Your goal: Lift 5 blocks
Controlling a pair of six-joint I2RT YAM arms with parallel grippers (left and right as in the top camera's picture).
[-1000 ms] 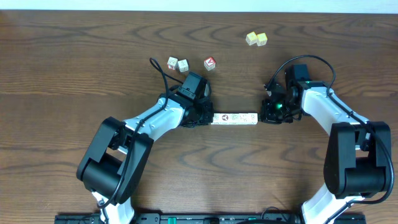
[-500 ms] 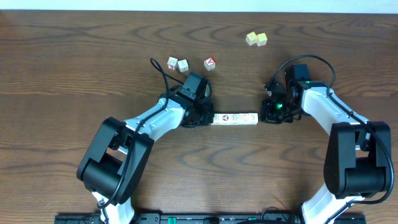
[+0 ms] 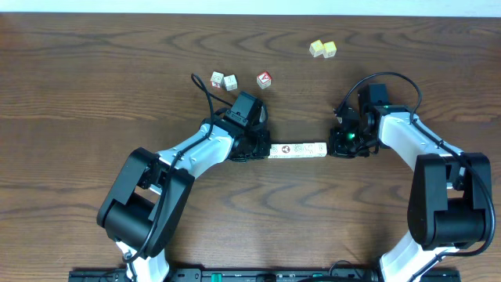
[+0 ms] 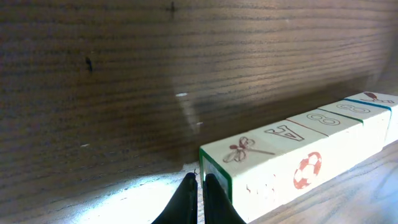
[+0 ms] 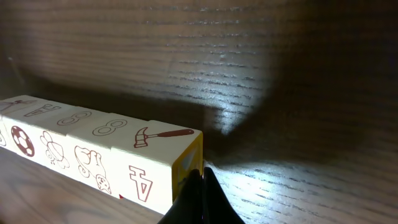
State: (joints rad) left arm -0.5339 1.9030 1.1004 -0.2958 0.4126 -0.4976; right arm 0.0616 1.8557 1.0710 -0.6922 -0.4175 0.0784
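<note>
I see the five blocks (image 3: 297,149) in one row at mid-desk (image 3: 94,78), long axis running left to right between the arms. My left pincer (image 4: 199,186), fingers together, butts the left end, and my right pincer (image 5: 200,183), likewise together, butts the right. I can't tell whether the row's underside is clear of the desk.

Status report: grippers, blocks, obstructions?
Left gripper and right gripper shut, tips against the row's ends. Five blocks in line between them. Spare cubes well clear, nothing blocking.
</note>
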